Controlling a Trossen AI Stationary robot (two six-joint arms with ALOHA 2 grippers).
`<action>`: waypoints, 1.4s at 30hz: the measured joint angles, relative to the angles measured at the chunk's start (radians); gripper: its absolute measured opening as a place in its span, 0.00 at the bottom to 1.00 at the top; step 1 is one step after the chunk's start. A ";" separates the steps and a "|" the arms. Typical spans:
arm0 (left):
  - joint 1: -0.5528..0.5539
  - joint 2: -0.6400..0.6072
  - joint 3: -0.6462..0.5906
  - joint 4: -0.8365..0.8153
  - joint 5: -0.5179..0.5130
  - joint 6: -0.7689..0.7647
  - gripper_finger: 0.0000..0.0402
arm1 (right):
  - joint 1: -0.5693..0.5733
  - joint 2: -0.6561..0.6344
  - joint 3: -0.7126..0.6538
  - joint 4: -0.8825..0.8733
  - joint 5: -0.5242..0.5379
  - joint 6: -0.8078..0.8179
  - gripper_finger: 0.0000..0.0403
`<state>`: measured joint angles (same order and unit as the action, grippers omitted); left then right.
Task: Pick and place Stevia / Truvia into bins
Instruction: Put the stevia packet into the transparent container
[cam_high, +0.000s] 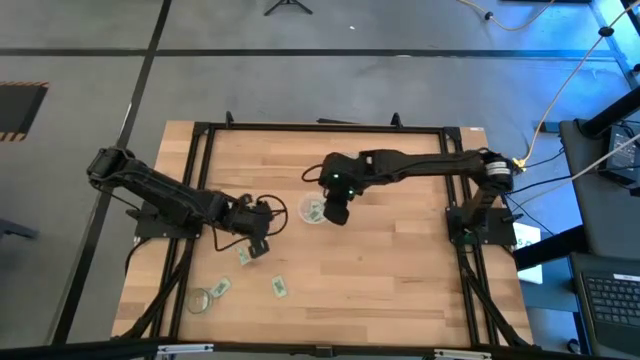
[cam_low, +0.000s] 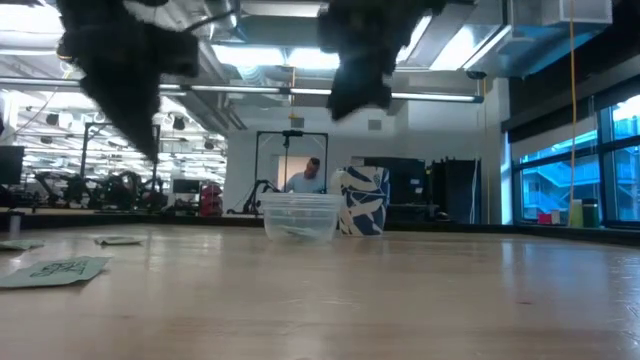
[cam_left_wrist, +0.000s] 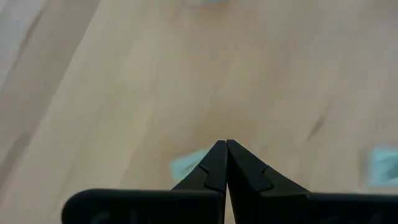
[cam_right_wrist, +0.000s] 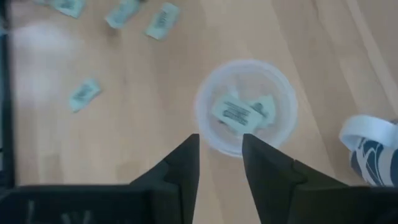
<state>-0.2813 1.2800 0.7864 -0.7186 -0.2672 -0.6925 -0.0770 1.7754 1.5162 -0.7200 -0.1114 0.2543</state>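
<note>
Right pincer (cam_right_wrist: 220, 155) (parted) over cup (cam_right_wrist: 246, 106), wooden table (cam_high: 400, 270).

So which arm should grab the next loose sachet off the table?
Left, probably. The left gripper hovers shut right by a loose sachet, with others nearby. The right gripper is open and empty above the cup, farther from them.
</note>
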 joint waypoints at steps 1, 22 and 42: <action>0.002 0.000 0.000 -0.040 0.000 -0.001 0.00 | 0.009 -0.018 0.000 -0.003 0.002 0.002 0.31; 0.090 0.099 -0.195 0.168 0.145 0.010 0.00 | 0.077 -0.178 -0.257 0.257 0.039 0.058 0.31; 0.099 0.353 -0.112 0.593 0.250 0.091 0.00 | 0.258 -0.258 -0.757 0.836 0.080 -0.309 0.31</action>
<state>-0.1818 1.6328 0.6741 -0.1259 -0.0177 -0.6012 0.1814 1.5173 0.7592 0.1163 -0.0313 -0.0545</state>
